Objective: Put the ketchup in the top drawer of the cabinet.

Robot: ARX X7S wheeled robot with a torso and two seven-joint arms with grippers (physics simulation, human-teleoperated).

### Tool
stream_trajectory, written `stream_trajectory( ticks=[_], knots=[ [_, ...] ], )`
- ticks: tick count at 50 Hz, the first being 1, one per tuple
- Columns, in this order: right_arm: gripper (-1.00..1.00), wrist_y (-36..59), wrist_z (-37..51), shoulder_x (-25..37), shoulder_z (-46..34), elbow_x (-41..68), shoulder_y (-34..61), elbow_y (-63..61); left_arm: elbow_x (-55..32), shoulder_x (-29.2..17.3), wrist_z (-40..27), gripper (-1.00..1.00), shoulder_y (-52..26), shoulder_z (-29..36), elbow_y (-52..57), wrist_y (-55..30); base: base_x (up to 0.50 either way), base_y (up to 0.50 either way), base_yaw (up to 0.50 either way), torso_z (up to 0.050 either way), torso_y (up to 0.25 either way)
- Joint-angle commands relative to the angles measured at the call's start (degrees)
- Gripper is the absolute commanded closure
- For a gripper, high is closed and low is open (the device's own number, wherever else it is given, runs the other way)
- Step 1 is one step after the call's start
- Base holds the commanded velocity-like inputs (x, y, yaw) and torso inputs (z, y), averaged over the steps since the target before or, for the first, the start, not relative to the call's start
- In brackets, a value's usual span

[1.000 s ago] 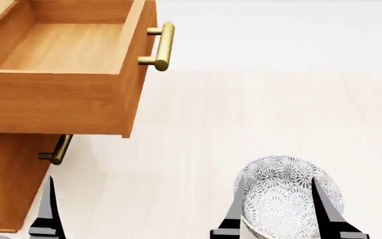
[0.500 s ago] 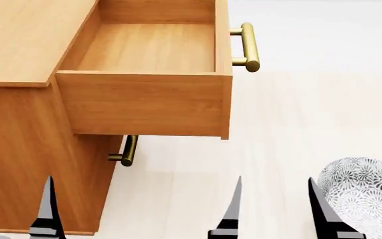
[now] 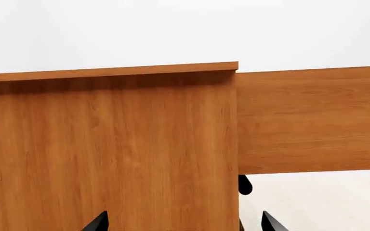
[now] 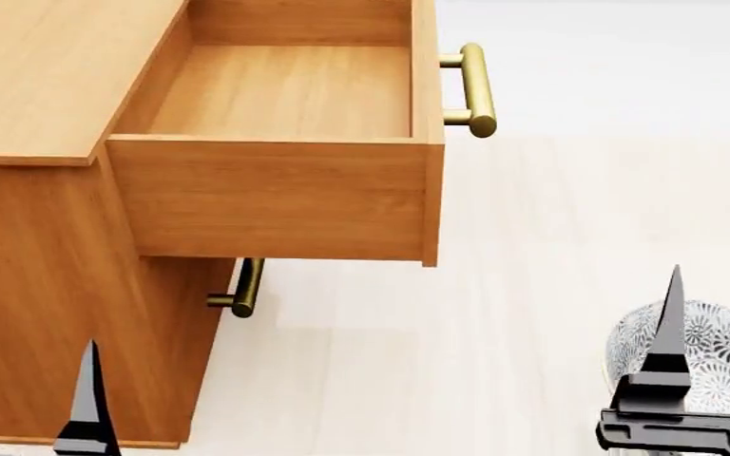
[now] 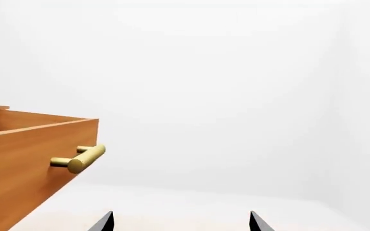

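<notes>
Your right gripper [image 5: 179,222] has its fingers spread wide with nothing between them; in its wrist view only the two dark tips show, facing open white space with the top drawer [image 5: 24,163] and its brass handle [image 5: 79,159] off to one side. From the head camera one right fingertip rises in front of the patterned bowl [image 4: 720,351], low at your right. Your left gripper [image 3: 183,222] is also spread and empty, close up against the side of the cabinet [image 3: 108,149].

The top drawer [image 4: 282,95] is pulled fully out and bare inside, so the opening step looks done. The lower drawer's handle [image 4: 244,288] shows it closed.

The ketchup is in none of these views, so you are at the fetch stage. Your next move calls for finding the can first, probably by turning the head or base, then closing an open gripper around it.
</notes>
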Motion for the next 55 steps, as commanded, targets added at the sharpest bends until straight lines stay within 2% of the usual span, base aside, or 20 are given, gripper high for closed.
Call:
stream_trajectory(
  ticks=[1,9,22,27,39,55],
  knots=[
    [-1.00,2.13,-1.93,5.15,7.54,3.83,1.10,1.90,0.00,-0.60,-0.88,-1.00,0.35,0.44,0.16,0.27,0.00,0.00,0.00,0.000,0.000],
    [-1.00,1.98,-3.37,6.68,9.82,3.94,-1.28,2.37,-0.06,-0.75,-1.37,-1.00,0.20,0.97,0.06,0.33,0.00,0.00,0.00,0.000,0.000],
    [-1.00,-3.32,-12.54,6.31,18.17,8.62,-9.80,4.88,-0.69,-1.33,-2.05,-1.00,0.22,0.89,-0.05,0.22,0.00,0.00,0.00,0.000,0.000],
    [-1.00,-4.16,-14.27,3.68,26.24,12.50,-16.20,3.03,-0.87,-1.59,-2.28,-1.00,0.29,1.02,0.50,-0.06,0.00,0.00,0.00,0.000,0.000],
    [-1.00,-7.89,-19.64,-3.60,39.63,17.86,-28.72,-0.74,-1.02,-1.94,-2.74,-1.00,1.02,1.82,1.21,0.25,0.00,0.00,0.00,0.000,0.000],
    [-1.00,-13.88,-26.30,-11.53,46.16,17.50,-35.86,-0.02,-1.60,-2.58,-3.15,-1.00,1.64,1.58,0.25,1.96,0.00,0.00,0.00,0.000,0.000]
  ],
)
